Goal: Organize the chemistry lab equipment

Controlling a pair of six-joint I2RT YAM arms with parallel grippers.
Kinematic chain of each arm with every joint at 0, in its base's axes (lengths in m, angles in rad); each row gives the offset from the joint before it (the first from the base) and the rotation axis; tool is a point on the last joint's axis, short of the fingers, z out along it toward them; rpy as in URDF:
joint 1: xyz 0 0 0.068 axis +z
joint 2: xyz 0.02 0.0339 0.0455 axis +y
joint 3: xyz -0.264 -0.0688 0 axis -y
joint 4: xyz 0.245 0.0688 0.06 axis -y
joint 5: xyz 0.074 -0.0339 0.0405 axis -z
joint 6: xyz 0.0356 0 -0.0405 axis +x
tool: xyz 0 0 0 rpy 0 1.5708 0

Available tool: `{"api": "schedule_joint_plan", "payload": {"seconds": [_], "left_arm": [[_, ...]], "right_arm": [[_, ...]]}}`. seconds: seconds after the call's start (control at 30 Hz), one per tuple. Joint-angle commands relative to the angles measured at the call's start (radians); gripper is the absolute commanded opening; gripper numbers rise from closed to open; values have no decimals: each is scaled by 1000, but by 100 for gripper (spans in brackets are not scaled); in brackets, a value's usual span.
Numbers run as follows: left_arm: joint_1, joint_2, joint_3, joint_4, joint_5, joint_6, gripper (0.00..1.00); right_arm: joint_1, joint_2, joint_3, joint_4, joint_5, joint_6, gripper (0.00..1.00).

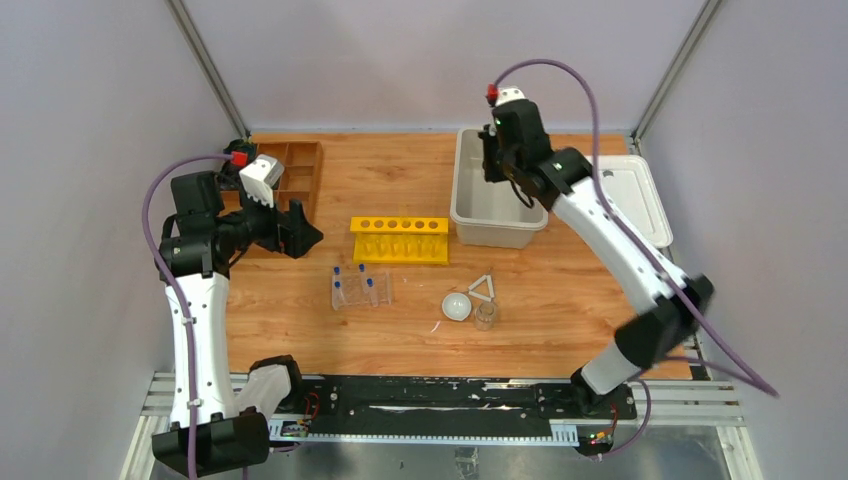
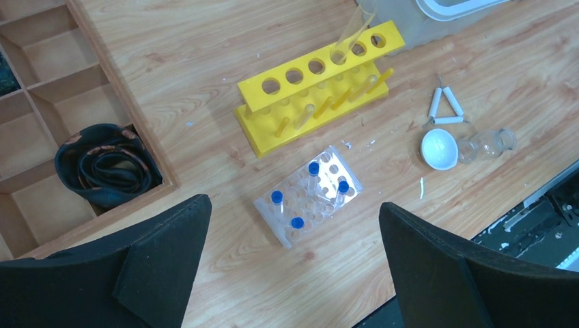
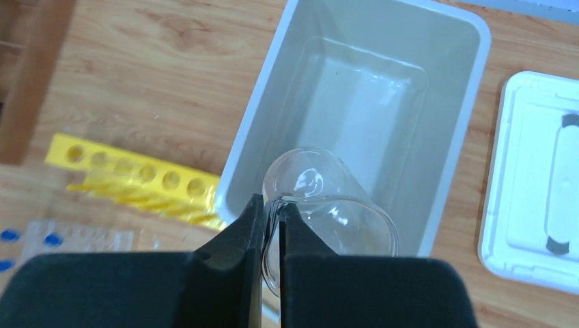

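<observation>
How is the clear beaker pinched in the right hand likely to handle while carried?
The beaker looks like thin clear glass, so probably light and fragile. The right hand pinches just one wall at the rim, so the smooth glass may slip or swing. It hangs over the grey bin, where a drop could crack it.

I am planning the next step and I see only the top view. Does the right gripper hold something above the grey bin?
Observer: Yes. The right wrist view shows the right gripper shut on the rim of a clear glass beaker, over the grey bin.
Operator: Is anything standing in the yellow rack?
Observer: The left wrist view shows one clear tube leaning in one of its holes.
Operator: The left arm hides part of the wooden tray from me.
Observer: A black coil lies in one of its compartments.
</observation>
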Motion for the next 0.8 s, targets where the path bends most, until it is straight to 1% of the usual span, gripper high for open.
{"api": "schedule_joint_plan", "payload": {"seconds": [0.0, 0.17, 0.3, 0.4, 0.53, 0.77], "left_arm": [[4, -3, 17, 9, 6, 27, 100], [4, 6, 2, 9, 53, 42, 100], [4, 3, -13, 9, 76, 65, 100], [3, -10, -28, 9, 81, 81, 100], [4, -13, -38, 9, 73, 87, 100], [4, -8, -33, 9, 81, 83, 100]], "right_arm": [[-62, 297, 167, -78, 2, -105, 0], [-111, 586, 399, -82, 5, -149, 0], [-132, 757, 523, -80, 13, -175, 0], [-159, 818, 556, -62, -5, -173, 0], [-193, 865, 542, -16, -71, -148, 0], [-200, 943, 548, 13, -126, -130, 0]]}}
